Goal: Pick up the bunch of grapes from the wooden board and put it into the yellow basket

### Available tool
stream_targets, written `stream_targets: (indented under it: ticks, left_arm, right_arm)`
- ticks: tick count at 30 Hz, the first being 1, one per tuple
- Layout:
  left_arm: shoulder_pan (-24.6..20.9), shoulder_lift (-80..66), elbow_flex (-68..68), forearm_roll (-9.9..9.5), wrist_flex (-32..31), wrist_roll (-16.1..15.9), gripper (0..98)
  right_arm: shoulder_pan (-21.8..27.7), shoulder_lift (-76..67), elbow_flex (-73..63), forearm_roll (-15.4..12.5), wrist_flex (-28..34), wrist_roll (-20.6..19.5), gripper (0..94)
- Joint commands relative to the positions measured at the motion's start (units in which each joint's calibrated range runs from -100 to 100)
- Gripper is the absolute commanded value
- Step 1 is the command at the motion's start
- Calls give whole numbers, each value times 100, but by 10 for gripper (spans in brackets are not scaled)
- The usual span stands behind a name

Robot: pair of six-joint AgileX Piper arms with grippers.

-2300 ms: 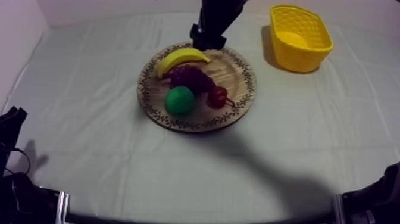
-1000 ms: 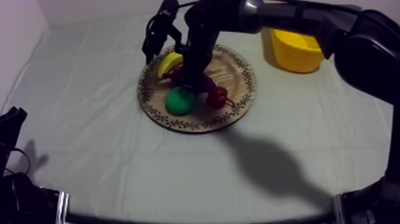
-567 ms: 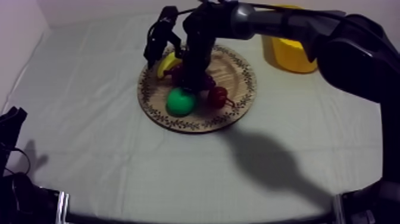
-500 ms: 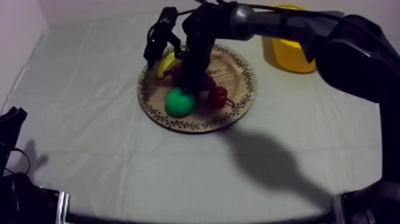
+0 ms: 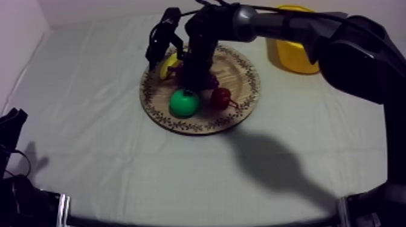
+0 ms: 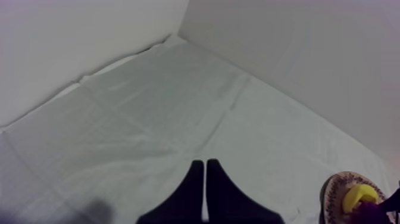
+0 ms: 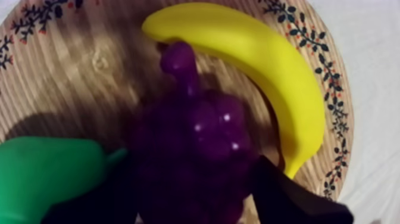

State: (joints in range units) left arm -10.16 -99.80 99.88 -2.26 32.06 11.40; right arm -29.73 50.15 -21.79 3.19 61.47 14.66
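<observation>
Was covered edge to edge, as a table (image 5: 199, 199), by a grey-white cloth (image 5: 90, 133) creased in long straight folds crossing at right angles. Was closed in by a plain pale wall (image 5: 17, 27) at the left and a second wall (image 5: 109, 7) along the far side, both bare, meeting in a sharp corner (image 6: 183, 18) seen from the left wrist view. Was lit softly and evenly, with a broad blurred shadow (image 5: 272, 166) lying on the cloth toward the near right and a smaller shadow (image 5: 33, 163) at the near left

no readable text, no labels or brands, no numbers or signs in any view
</observation>
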Motion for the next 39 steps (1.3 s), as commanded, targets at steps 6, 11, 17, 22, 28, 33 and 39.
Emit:
stream_targets:
  ticks: [6, 11, 17, 22, 28, 33, 39]
  left_arm:
    - [-1, -3, 1, -1, 3, 0, 1]
    - [-1, -3, 1, -1, 3, 0, 1]
    - [-1, -3, 1, -1, 3, 0, 1]
    - [-1, -3, 1, -1, 3, 0, 1]
    - [-1, -3, 1, -1, 3, 0, 1]
    - [-1, -3, 1, -1, 3, 0, 1]
    - [-1, -3, 1, -1, 3, -2, 1]
  right_arm:
    - [-12, -25, 147, 35, -68, -28, 337]
    - [3, -204, 269, 85, -129, -80, 328]
    - [59, -751, 561, 47, -148, -70, 314]
    - [120, -1357, 907, 50, -127, -130, 304]
    - [387, -2338, 1656, -265, -117, 20, 294]
    - [688, -3260, 2413, -530, -20, 104, 292]
    - [1118, -4233, 3222, -772, 68, 19, 305]
